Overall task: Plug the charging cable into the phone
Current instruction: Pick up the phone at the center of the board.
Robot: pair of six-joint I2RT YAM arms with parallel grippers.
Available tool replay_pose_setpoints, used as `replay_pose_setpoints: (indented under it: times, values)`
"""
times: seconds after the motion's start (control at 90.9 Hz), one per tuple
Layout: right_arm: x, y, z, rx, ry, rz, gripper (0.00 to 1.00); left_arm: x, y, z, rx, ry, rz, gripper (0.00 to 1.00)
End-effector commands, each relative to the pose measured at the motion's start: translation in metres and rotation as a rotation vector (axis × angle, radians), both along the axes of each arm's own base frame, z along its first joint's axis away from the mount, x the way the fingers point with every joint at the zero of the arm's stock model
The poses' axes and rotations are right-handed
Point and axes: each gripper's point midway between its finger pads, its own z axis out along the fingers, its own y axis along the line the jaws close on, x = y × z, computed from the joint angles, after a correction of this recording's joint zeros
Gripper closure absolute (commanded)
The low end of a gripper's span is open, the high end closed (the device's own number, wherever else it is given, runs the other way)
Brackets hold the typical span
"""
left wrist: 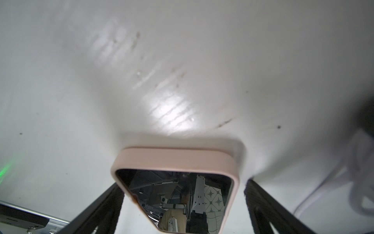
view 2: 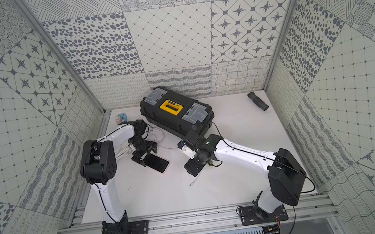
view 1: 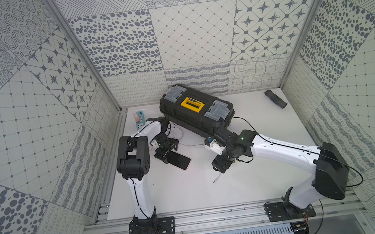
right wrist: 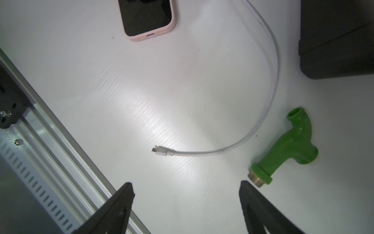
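A phone point(view 1: 178, 160) in a pale pink case lies flat and screen-up on a white table point(view 1: 192, 195), with nothing plugged into it. Its charging port point(right wrist: 150, 35) shows in the short edge facing the right arm. The cable point(right wrist: 273, 81), thin and white, curves across the table, and its plug point(right wrist: 159, 151) lies loose, well apart from the phone, silver tip bare. The right gripper point(right wrist: 185, 183) hovers well above the table near the plug end with its jaws spread wide, holding nothing. The left gripper point(view 1: 167, 151) is also spread wide and empty; its fingers point(left wrist: 105, 202) straddle the phone's far end without clamping it. The step in hand looks like picking up the plug. To do it well, the right jaws should probably close on the white housing just behind the silver tip, leaving the tip free and pointing straight out, then line it up level with the port before pushing. The left gripper would do best to close on the phone's sides so it cannot slide. A green pipe fitting point(right wrist: 287, 145) lies just beside one right finger and should be avoided. Behind the arms sits a black toolbox point(view 1: 196, 111), lid shut, its contents hidden. A blue power strip point(view 1: 139, 119) lies near the left wall, and a black ribbed tube point(view 1: 275, 98) in the far corner.
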Motion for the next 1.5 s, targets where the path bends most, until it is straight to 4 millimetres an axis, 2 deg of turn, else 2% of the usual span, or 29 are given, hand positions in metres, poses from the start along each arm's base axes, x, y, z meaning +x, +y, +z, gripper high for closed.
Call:
replay_pose_setpoints:
  times: [0.0, 0.275, 0.539, 0.88, 1.034, 1.199, 1.486]
  values:
    - [-0.002, 0.003, 0.009, 0.025, -0.005, -0.005, 0.14, -0.016, 0.016, -0.009, 0.095, 0.08, -0.033, 0.03]
    - [-0.002, -0.007, 0.006, -0.022, -0.007, -0.033, 0.12, -0.025, 0.002, -0.027, 0.068, 0.095, 0.018, 0.03]
    - [-0.002, -0.014, 0.014, -0.028, -0.037, -0.062, 0.11, -0.025, 0.002, -0.034, 0.078, 0.094, 0.008, 0.03]
    - [0.0, -0.012, 0.022, -0.022, -0.051, -0.071, 0.09, -0.026, 0.007, -0.032, 0.086, 0.083, 0.016, 0.05]
    - [0.001, -0.013, 0.025, -0.02, -0.059, -0.071, 0.08, -0.031, 0.018, -0.028, 0.141, 0.09, 0.041, 0.06]
    - [0.0, -0.014, 0.026, -0.018, -0.062, -0.077, 0.08, -0.024, 0.03, -0.02, 0.223, 0.096, -0.048, 0.08]
    - [-0.005, -0.017, 0.019, -0.028, -0.048, -0.064, 0.08, -0.047, 0.038, -0.013, 0.333, 0.113, -0.061, 0.07]
